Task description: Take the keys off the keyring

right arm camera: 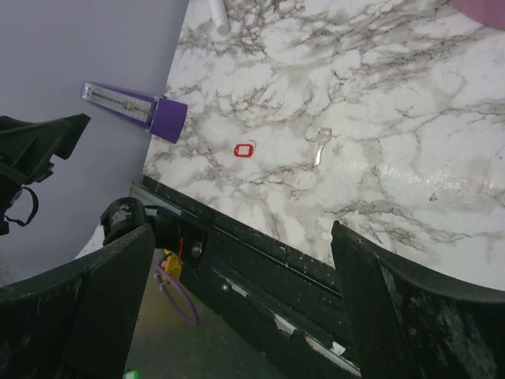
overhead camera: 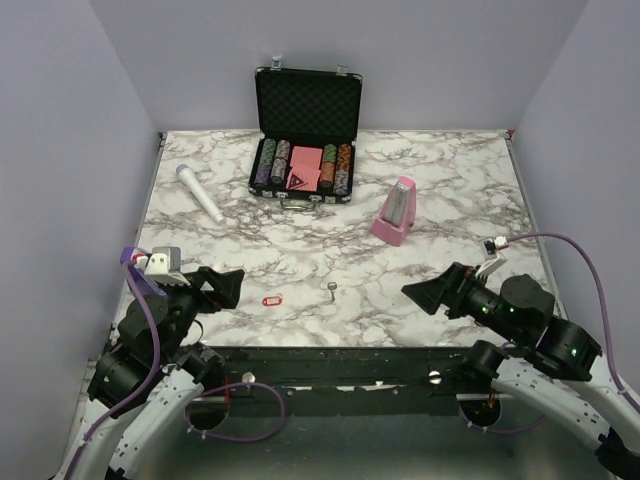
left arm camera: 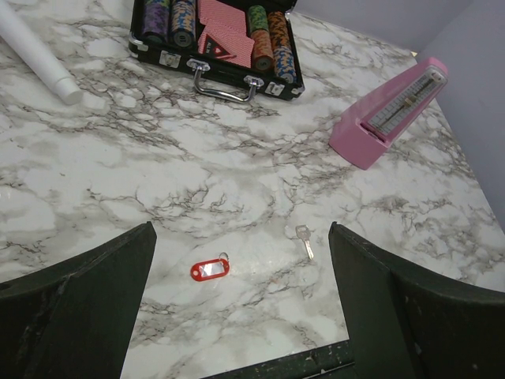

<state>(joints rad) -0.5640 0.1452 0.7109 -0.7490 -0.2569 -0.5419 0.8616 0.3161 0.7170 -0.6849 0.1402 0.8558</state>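
The left hand [overhead camera: 221, 287] and the right hand [overhead camera: 426, 294] are both wide open and hold nothing, while one red keyring [left arm camera: 210, 269] and one small key [left arm camera: 304, 241] lie near each other but not touching on the desk [overhead camera: 450, 200] between them, the key hard to see from above.

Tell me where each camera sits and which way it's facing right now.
Top external: above and behind the bases, looking down on the marble table; both arms show, left gripper and right gripper open.
Left wrist: on the left arm, facing forward toward the chip case and metronome; own fingers frame it.
Right wrist: facing down and leftward over the near table edge; own fingers below.
Shared: all show the keyring and key, apart.
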